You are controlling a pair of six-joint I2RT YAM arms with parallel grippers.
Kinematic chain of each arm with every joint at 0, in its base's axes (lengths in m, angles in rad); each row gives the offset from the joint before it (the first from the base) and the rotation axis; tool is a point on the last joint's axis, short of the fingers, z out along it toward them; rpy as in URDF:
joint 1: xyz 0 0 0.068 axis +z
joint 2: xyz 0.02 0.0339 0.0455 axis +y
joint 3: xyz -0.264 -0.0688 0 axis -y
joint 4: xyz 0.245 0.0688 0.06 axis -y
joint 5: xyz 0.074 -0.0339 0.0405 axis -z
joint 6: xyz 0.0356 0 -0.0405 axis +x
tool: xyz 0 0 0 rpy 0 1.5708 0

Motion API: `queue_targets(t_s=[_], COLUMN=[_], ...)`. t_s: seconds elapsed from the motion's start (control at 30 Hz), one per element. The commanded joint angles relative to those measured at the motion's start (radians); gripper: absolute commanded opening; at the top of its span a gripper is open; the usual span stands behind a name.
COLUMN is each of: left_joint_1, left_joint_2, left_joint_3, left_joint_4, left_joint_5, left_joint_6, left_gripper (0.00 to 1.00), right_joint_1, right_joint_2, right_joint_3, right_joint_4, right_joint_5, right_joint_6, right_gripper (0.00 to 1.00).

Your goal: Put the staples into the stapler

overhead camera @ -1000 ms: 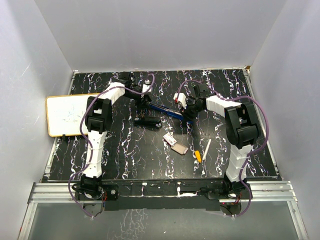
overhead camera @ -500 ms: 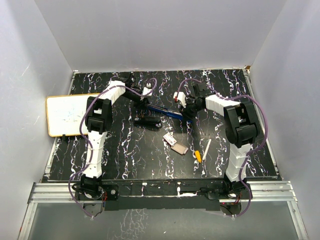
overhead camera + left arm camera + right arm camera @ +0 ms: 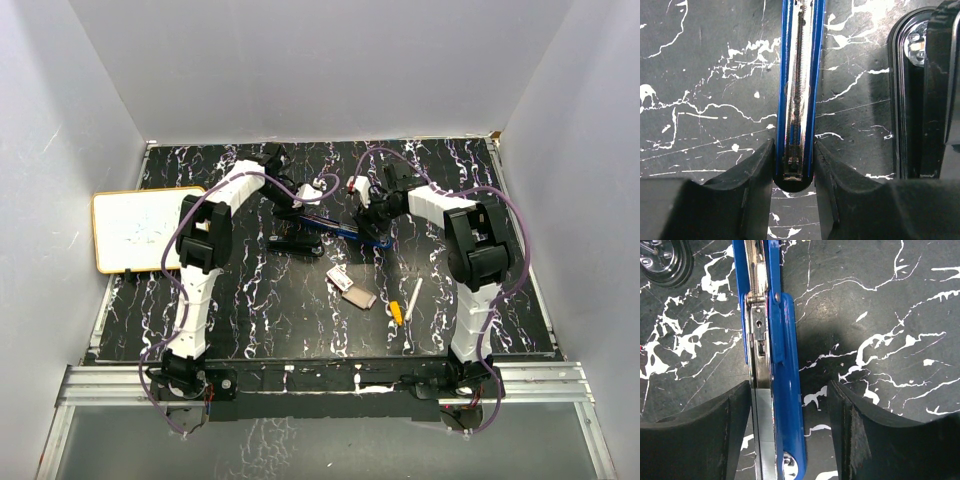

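Blue stapler [image 3: 338, 229] lies flat on the bench [image 3: 250, 310], mid-depth. Its long axis runs mostly left to right and slants a little toward my bases at its right end. It is opened out, with the channel facing up.

Left tool [image 3: 794, 150]: fingers pressed against both sides of the stapler's rounded end, pinching it. From this wrist the stapler runs straight away from the fingers. It has glossy blue side walls and a bright metal channel with a thin coil spring down the middle.

Right tool [image 3: 789, 387]: straddles the stapler's other end with the jaws spread. The left finger [image 3: 700, 440] sits just beside the metal rail. There is bare bench between the right finger [image 3: 875, 440] and the blue shell. A hinge pin and a smooth blue plastic arm lie alongside the steel magazine.

Staples box [image 3: 339, 277]: small, flat, red-and-white card, on the bench nearer my bases than the stapler and well apart from both tools. The tan inner tray [image 3: 362, 298] shows at its near-right end, so box and tray make one slanted line. I cannot tell what is in the tray.

Black stapler [image 3: 296, 243]: just beside the blue one on the near-left, glossy and rounded. White pen [image 3: 411, 297] with a separate yellow object beside it lies right of the box. Whiteboard [image 3: 140, 230] sits at the left edge. The bench is black with white marble veins.
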Motion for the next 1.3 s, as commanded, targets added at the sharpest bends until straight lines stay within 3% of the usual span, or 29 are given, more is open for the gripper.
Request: queue_targets(t_s=[0.0, 0.43, 1.27], left_joint_1=[-0.009, -0.013, -0.023], left_joint_2=[-0.116, -0.122, -0.112], left_joint_3=[-0.014, -0.011, 0.009], left_joint_4=[-0.025, -0.017, -0.006], left_joint_5=[-0.013, -0.036, -0.062], left_joint_6=[0.036, 0.025, 0.007], left_gripper=[0.00, 0.00, 0.00], right_joint_1=[-0.007, -0.066, -0.065], right_joint_2=[-0.006, 0.001, 0.051], right_joint_3=[0.034, 0.122, 0.087], right_joint_4=[0.031, 0.032, 0.039], right_joint_5=[-0.066, -0.224, -0.068], right_joint_6=[0.098, 0.248, 0.225], right_gripper=[0.65, 0.71, 0.62])
